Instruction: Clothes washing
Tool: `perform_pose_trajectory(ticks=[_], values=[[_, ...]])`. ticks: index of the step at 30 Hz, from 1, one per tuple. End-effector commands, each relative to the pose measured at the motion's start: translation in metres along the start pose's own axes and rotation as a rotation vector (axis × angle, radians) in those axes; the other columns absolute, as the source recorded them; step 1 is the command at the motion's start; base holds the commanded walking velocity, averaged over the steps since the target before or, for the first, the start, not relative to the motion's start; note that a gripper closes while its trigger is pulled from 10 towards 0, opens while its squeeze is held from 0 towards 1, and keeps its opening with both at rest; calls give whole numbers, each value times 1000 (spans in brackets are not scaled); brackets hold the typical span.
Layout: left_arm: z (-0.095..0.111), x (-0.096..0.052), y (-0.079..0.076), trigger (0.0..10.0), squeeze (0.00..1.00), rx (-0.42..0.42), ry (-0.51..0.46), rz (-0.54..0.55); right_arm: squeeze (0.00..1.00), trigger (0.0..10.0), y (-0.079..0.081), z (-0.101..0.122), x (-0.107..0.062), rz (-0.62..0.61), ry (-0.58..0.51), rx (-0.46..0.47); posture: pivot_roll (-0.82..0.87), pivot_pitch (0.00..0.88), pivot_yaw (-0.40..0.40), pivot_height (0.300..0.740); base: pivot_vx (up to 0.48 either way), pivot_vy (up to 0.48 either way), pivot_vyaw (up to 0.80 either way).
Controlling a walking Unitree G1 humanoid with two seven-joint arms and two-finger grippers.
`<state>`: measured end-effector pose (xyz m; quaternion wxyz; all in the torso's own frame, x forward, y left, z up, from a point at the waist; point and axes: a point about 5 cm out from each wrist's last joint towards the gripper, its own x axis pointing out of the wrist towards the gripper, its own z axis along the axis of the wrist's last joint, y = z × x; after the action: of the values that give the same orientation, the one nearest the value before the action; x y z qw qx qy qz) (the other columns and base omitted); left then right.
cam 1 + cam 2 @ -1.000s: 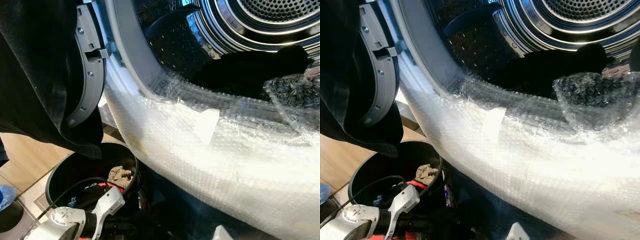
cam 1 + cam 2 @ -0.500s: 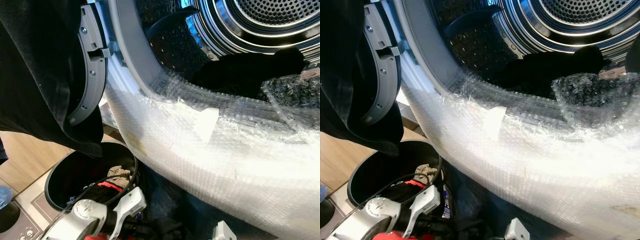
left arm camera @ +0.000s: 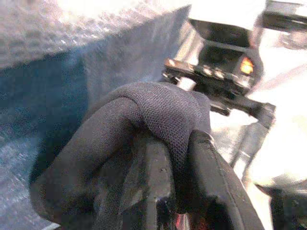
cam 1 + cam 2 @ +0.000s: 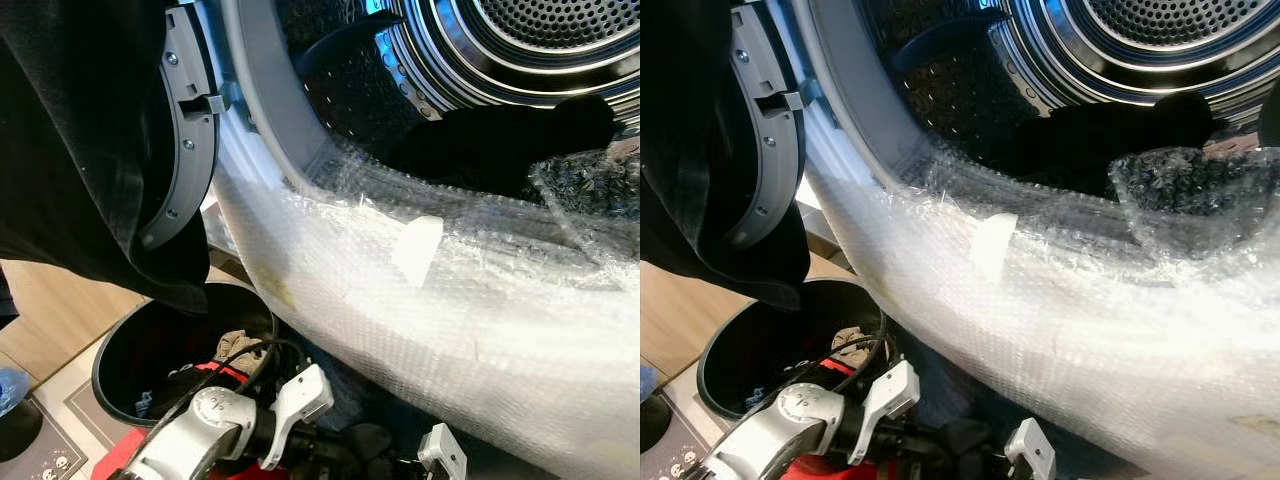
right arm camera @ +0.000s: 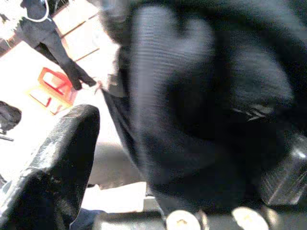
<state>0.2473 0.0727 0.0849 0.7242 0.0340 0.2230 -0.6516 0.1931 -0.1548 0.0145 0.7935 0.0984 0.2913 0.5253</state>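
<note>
The washer drum (image 4: 540, 40) stands open with a black garment (image 4: 500, 135) lying inside. Bubble wrap (image 4: 450, 300) covers its lower rim. My left gripper (image 3: 180, 153) is shut on a dark grey knit garment (image 3: 144, 115). It is low in front of the washer, just right of the black bucket (image 4: 130, 350), where the garment (image 4: 365, 438) shows as a dark lump. In the right wrist view my right gripper (image 5: 172, 163) has its fingers (image 5: 62, 143) wide apart, with black cloth (image 5: 206, 105) close in front and light showing beside one finger.
A large black garment (image 4: 70, 150) hangs over the open washer door (image 4: 185, 150) at the left. The bucket holds beige and red clothes (image 4: 235, 348). A white part of the left gripper sits at the bottom. Wooden floor (image 4: 50, 310) lies to the left.
My left arm has swung right, from over the bucket toward the space under the washer rim. The white part of the left gripper has come further into view.
</note>
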Motion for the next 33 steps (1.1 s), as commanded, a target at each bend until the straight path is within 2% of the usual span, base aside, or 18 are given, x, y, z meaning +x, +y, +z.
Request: perform_pose_trajectory(ticks=[1,9,15,16,17,18,19,23,24,25,26,27,28,30,31,33], values=[[9,1,6,0,0,46,-17,38,1000,10000,6,4,4,42,-18,4,-78,65,104,740,0,0,0],[19,17,12,0,0,60,-58,80,1000,10000,6,8,8,27,-31,1,-84,57,107,740,0,0,0],[27,26,5,0,0,39,-113,18,1000,10000,-15,16,14,-170,-60,-25,-88,57,108,740,0,0,0],[27,26,5,0,0,40,-113,17,976,10000,-16,16,15,-180,-67,-14,-88,57,108,740,0,0,0],[26,26,4,0,0,41,-110,15,694,10000,-15,17,17,-169,-79,-3,-88,57,108,740,0,0,0],[26,26,4,0,0,41,-110,15,694,10000,-15,17,17,-169,-79,-3,-88,57,108,740,0,0,0],[26,26,4,0,0,41,-108,13,604,10000,-13,17,18,-160,-81,-1,-88,57,108,740,0,0,0],[26,26,4,0,0,41,-109,15,580,10000,-11,15,21,-132,-74,8,-84,49,112,740,0,0,0],[26,25,4,0,0,43,-109,16,537,2157,-11,14,22,-133,-74,7,-83,44,113,740,0,0,0],[26,25,4,0,0,44,-108,16,537,2157,-11,14,22,-135,-74,7,-83,44,113,740,0,0,0],[26,25,4,0,0,44,-108,17,278,0,-12,14,23,-137,-74,8,-80,37,112,740,0,0,0],[26,24,4,0,0,45,-108,17,231,0,-12,13,23,-138,-74,8,-80,37,112,740,0,0,0],[26,24,4,0,0,46,-108,17,94,0,-12,13,24,-136,-74,10,-79,34,112,740,0,0,0],[26,24,4,0,0,47,-108,18,94,0,-12,13,24,-132,-75,11,-79,34,112,740,0,0,0],[26,24,5,0,0,47,-108,19,0,0,-12,13,25,-128,-73,7,-76,26,112,740,0,0,0],[25,24,5,0,0,44,-105,19,0,0,-12,14,27,-113,-74,1,-79,21,114,740,0,0,0]])
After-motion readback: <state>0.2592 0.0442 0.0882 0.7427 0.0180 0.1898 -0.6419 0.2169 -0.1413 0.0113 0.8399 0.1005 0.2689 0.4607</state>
